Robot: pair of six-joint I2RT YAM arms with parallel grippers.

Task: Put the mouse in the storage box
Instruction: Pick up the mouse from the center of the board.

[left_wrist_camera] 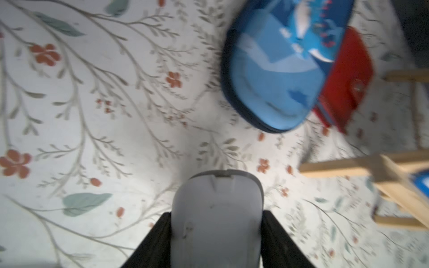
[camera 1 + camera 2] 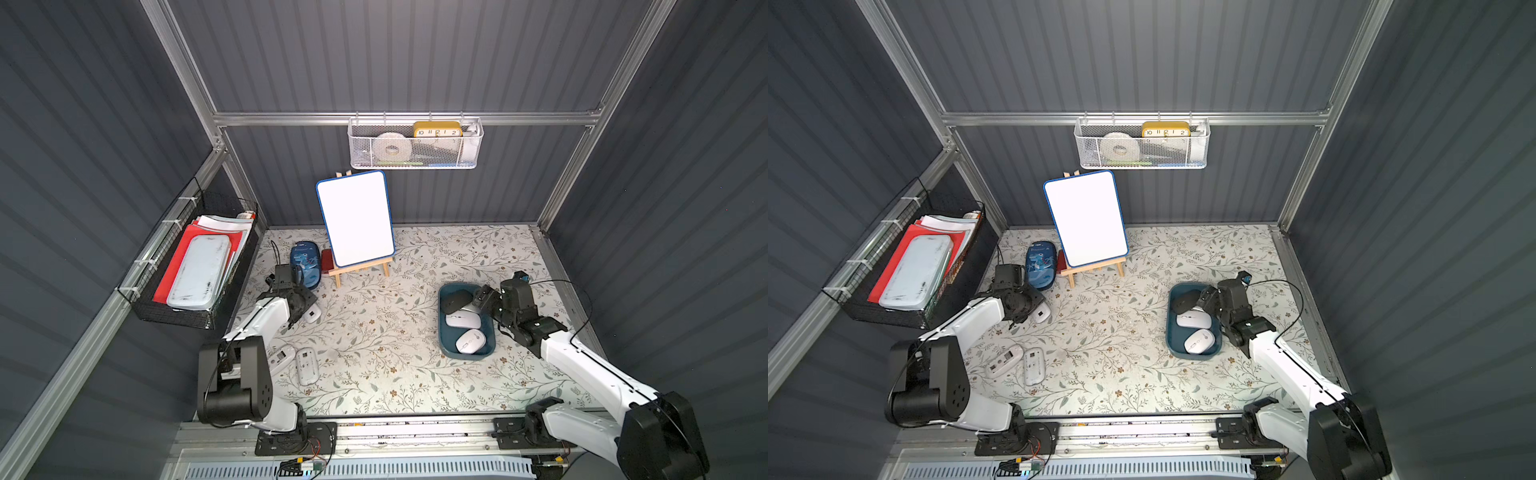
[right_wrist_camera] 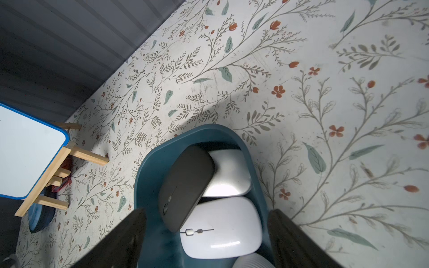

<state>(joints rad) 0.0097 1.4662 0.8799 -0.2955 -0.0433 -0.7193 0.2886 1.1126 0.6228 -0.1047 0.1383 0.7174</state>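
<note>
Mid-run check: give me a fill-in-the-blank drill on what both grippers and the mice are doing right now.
The left gripper is shut on a ___ mouse.
The right gripper hangs over the storage box with its jaws ___.
Just one of the mice inside the storage box is ___ in colour.
The loose mice lying on the table, outside the box and ungripped, number ___.
Missing words: white; open; black; two.

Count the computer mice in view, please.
7: four in the storage box (one black mouse, three white mice), one held mouse in the left gripper, two upturned mice on the table. More may hide beneath.
</note>
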